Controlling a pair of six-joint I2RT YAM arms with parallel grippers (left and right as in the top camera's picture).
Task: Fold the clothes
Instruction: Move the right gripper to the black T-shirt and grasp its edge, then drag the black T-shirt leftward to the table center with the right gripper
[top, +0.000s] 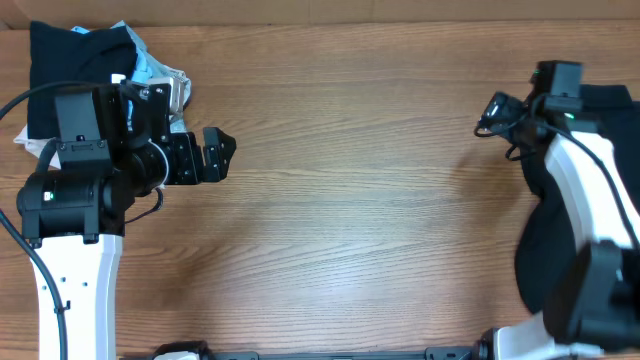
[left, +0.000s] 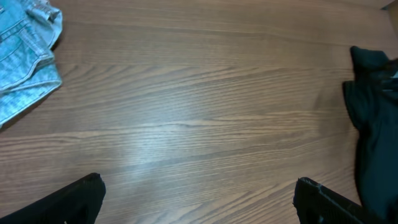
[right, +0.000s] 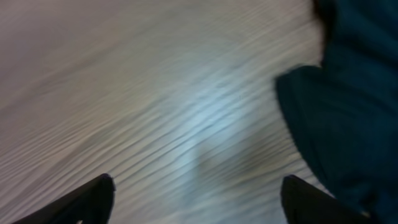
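Note:
A black garment (top: 548, 225) lies at the table's right edge, partly under my right arm; it also shows in the left wrist view (left: 375, 124) and the right wrist view (right: 351, 93). A pile at the back left holds black fabric (top: 62, 55), a light-blue denim piece (top: 150, 62) (left: 25, 62) and a pale piece (top: 181, 90). My left gripper (top: 217, 152) (left: 199, 199) is open and empty over bare wood, right of the pile. My right gripper (top: 497, 112) (right: 198, 199) is open and empty, just left of the black garment. The right wrist view is blurred.
The wooden table (top: 380, 200) spans the view. The left arm's base (top: 65, 200) stands at the left and the right arm (top: 590, 200) covers part of the black garment. The pile lies against the table's back edge.

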